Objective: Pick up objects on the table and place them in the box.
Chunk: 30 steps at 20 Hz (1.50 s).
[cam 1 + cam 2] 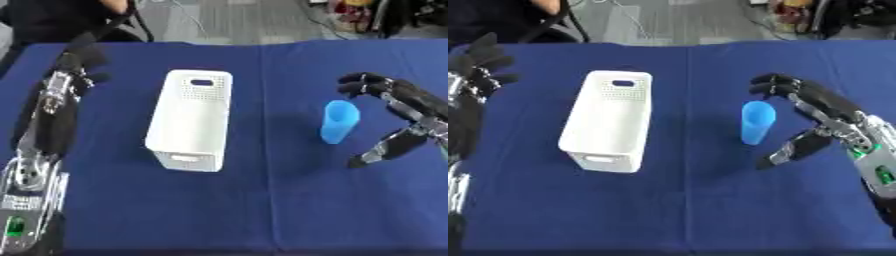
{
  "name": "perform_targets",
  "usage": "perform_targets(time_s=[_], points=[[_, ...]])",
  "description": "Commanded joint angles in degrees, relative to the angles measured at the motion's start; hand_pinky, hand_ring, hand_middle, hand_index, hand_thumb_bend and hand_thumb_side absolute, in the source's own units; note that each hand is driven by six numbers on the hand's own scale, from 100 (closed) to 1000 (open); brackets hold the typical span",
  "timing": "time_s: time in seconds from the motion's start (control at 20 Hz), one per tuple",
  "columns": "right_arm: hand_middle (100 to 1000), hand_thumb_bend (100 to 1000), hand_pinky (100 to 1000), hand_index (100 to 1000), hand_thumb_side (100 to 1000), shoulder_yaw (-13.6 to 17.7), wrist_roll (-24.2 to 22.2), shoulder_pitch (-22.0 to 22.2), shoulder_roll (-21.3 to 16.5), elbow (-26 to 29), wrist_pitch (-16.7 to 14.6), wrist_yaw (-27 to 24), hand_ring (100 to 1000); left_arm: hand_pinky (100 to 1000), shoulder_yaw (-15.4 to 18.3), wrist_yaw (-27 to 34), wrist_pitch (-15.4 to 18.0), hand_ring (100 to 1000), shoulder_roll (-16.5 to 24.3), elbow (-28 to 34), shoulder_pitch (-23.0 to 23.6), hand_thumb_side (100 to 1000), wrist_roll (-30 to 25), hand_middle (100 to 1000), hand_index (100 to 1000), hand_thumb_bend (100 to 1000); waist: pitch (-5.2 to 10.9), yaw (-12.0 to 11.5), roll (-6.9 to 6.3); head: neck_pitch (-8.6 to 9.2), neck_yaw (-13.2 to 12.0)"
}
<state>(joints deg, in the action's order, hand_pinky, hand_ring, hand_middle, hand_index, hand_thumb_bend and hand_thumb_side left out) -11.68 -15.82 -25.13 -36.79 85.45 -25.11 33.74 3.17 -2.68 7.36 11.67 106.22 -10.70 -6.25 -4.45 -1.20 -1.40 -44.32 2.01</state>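
A light blue cup (339, 121) stands upright on the blue tablecloth, right of centre. My right hand (820, 115) is just to its right, open, with the fingers arched above and behind the cup and the thumb (792, 150) spread low in front; it does not touch the cup. A white plastic box (191, 119) stands upright in the middle of the table, its open top facing up. My left hand (80, 59) is raised at the far left, fingers relaxed, holding nothing.
The blue cloth-covered table (262, 210) fills the view. Beyond its far edge is grey floor with chair legs and a seated person. My left arm (39, 145) runs along the left side.
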Motion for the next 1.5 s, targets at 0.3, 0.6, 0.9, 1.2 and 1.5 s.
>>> perform_targets(time_s=[0.3, 0.6, 0.9, 1.2, 1.5], points=[[899, 996, 736, 878, 485, 0.9, 0.3, -3.0, -2.3, -3.2, -0.6, -0.3, 708, 795, -0.2, -0.1, 0.1, 871, 0.1, 0.8, -1.2, 1000, -0.5, 987, 838, 111, -0.08, -0.3, -0.14, 0.2, 0.7], [899, 995, 735, 876, 477, 1.3, 0.7, -3.4, -2.8, -5.1, -0.8, -0.3, 706, 796, -0.4, -0.2, 0.1, 871, 0.1, 0.8, -1.3, 1000, -0.7, 986, 836, 108, -0.28, -0.3, -0.21, 0.2, 0.7], [898, 991, 733, 875, 470, 1.5, 1.1, -3.6, -3.4, -7.1, -0.8, 0.2, 705, 796, -0.4, -0.3, 0.1, 871, 0.1, 0.8, -1.6, 1000, -1.0, 986, 834, 103, -0.66, -0.2, -0.48, 0.2, 0.6], [892, 979, 734, 876, 458, 0.9, 1.6, -5.5, -3.1, -11.6, -1.1, 2.5, 706, 797, -0.6, -0.4, 0.1, 871, 0.0, 0.8, -1.7, 1000, -1.4, 987, 832, 100, -1.03, -0.2, -0.78, 0.2, 0.7], [896, 981, 731, 875, 440, 0.5, 2.4, -6.9, -2.2, -16.2, -2.2, 4.9, 700, 798, -0.6, -0.5, 0.2, 872, -0.2, 0.9, -2.0, 1000, -1.6, 987, 831, 100, -1.39, -0.4, -0.99, 0.2, 0.7]])
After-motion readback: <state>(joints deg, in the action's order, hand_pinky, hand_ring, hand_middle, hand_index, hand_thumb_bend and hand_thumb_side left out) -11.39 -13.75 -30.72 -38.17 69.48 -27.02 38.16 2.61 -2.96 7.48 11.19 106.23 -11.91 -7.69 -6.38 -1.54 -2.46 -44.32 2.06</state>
